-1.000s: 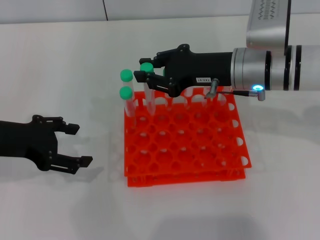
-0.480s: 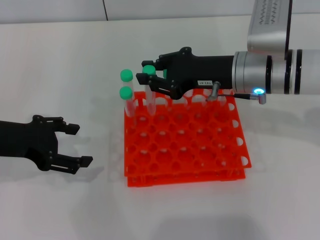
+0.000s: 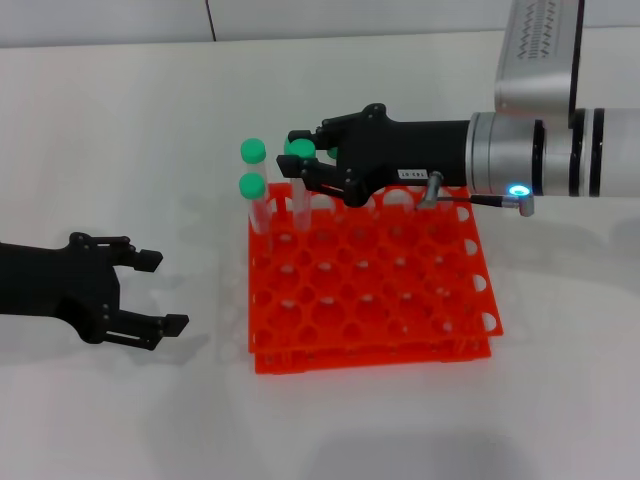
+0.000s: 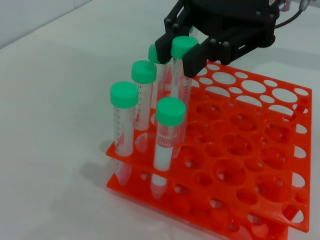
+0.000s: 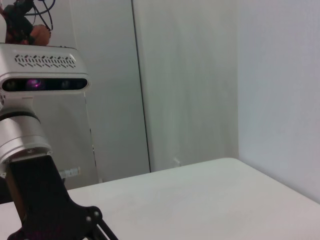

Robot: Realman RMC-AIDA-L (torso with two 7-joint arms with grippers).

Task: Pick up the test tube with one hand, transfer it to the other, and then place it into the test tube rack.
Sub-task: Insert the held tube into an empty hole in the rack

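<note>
Test tube standing in rack, right end effector still clenched on it

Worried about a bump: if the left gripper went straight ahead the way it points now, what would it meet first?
Likely the test tube rack. The left gripper lies low with its fingers aimed at the rack's near side; bare table lies between them, though depth is uncertain.

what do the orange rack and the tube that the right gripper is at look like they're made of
The test tube rack looks like moulded plastic: uniform orange-red, slightly glossy, thin tiers with cleanly formed round holes. The test tube, between the closed fingers of the right gripper, looks like clear plastic, though glass cannot be ruled out; its neighbours show printed graduations. Its green cap appears matte plastic.
</note>
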